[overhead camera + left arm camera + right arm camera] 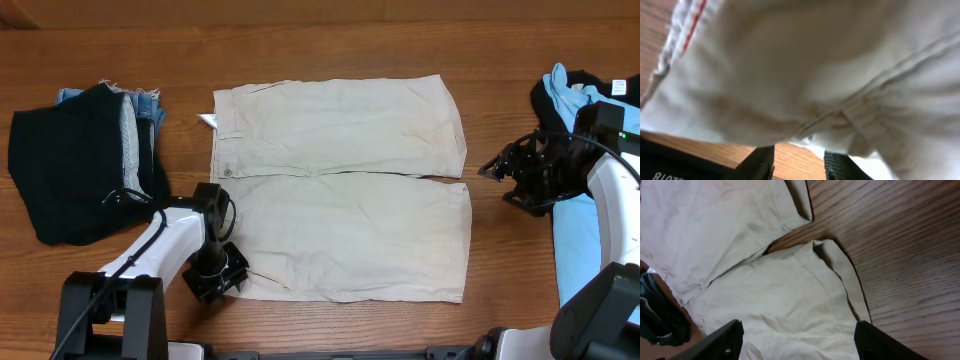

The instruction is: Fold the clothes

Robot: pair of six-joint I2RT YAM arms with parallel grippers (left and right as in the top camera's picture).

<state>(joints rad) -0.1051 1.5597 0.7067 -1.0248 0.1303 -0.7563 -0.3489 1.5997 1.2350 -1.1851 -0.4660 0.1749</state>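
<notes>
Khaki shorts [340, 190] flat on table [340, 40], unfolded; dark stack [80, 170] prob. done, blue garment [575, 240] waits. L jaws at waistband corner, grip can't tell; R jaws wide, empty.

brown wood-grain table [320, 40], grain runs lengthwise, no other non-task items

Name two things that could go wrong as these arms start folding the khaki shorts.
1. The left gripper sits at a near corner of the shorts, with the table showing between its fingers. It might close on too little cloth and slip off.
2. The right gripper hangs open over the leg hems, one of them curled up. Pinching only that lip would likely give a crooked fold.
</notes>
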